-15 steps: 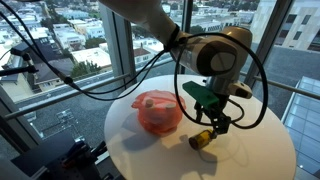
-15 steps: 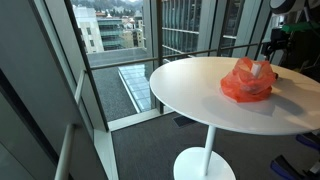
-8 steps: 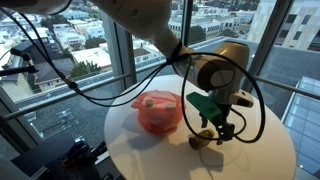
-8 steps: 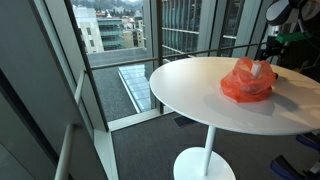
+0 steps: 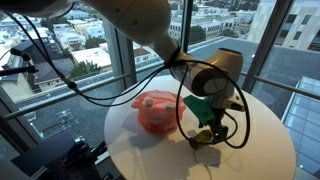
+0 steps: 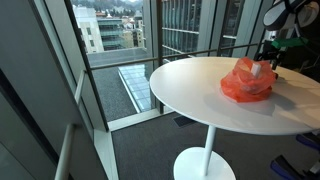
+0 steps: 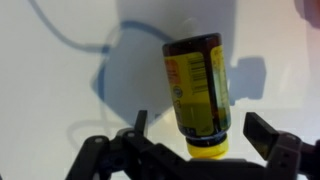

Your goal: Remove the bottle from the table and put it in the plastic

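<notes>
The bottle point(image 7: 197, 85) is small and amber-brown with a yellow label and a yellow cap. It lies on its side on the white round table point(image 5: 150, 155), just beside the red-orange plastic container point(image 5: 158, 112). In an exterior view the bottle point(image 5: 203, 139) sits right under my gripper point(image 5: 210, 130). In the wrist view my gripper point(image 7: 200, 126) is open, with one finger above each side of the bottle's cap end and not touching it. The container point(image 6: 249, 80) and table point(image 6: 200, 95) also show from the side; the bottle is hidden there.
The container holds a pale object point(image 5: 152, 100). Black cables point(image 5: 110, 90) hang from the arm over the table's far side. Tall windows point(image 6: 120, 40) surround the table. The table's edge point(image 5: 115, 140) is close to the container.
My gripper has come down over the bottle, to just above it. The bottle and the container have not moved.
</notes>
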### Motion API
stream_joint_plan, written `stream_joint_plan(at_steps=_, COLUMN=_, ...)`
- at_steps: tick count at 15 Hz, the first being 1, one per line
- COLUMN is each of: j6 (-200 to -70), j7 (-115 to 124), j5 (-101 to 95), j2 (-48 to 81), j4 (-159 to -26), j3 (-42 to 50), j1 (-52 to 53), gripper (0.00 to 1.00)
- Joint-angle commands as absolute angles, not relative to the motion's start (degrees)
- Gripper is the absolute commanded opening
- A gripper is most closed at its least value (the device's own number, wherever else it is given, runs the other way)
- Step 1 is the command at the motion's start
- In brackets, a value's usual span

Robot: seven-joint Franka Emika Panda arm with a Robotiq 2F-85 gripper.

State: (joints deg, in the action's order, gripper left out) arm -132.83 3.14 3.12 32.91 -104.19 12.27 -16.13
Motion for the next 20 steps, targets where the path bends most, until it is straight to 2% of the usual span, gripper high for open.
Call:
stream_joint_plan(at_steps=1, j6=-134.27, j7=3.78, j5=4.06, j2=32.84, j4=-105.40, j3=11.81, j1=-16.36, gripper=0.85)
stream_joint_plan(at_steps=2, j6=-134.39, j7=3.96, j5=3.94, j2=32.93, j4=-105.55, j3=11.88, j1=-16.28, gripper=0.71)
stream_joint_plan(at_steps=4, j6=-134.49, j7=4.29, j5=3.68, j2=33.10, j4=-105.76, j3=12.08, j1=-16.13, gripper=0.55)
stream_joint_plan(at_steps=7, j6=-133.82, j7=4.97, j5=3.35, j2=32.87, j4=-105.70, j3=12.34, j1=-15.80, gripper=0.32)
stream_joint_plan(at_steps=8, j6=-132.74, j7=4.89, j5=3.30, j2=32.19, j4=-105.70, j3=12.26, j1=-15.74, gripper=0.29)
stream_joint_plan(at_steps=20, j6=-122.28, j7=11.52, j5=2.61, j2=18.34, j4=-107.47, j3=12.15, j1=-10.58, gripper=0.29)
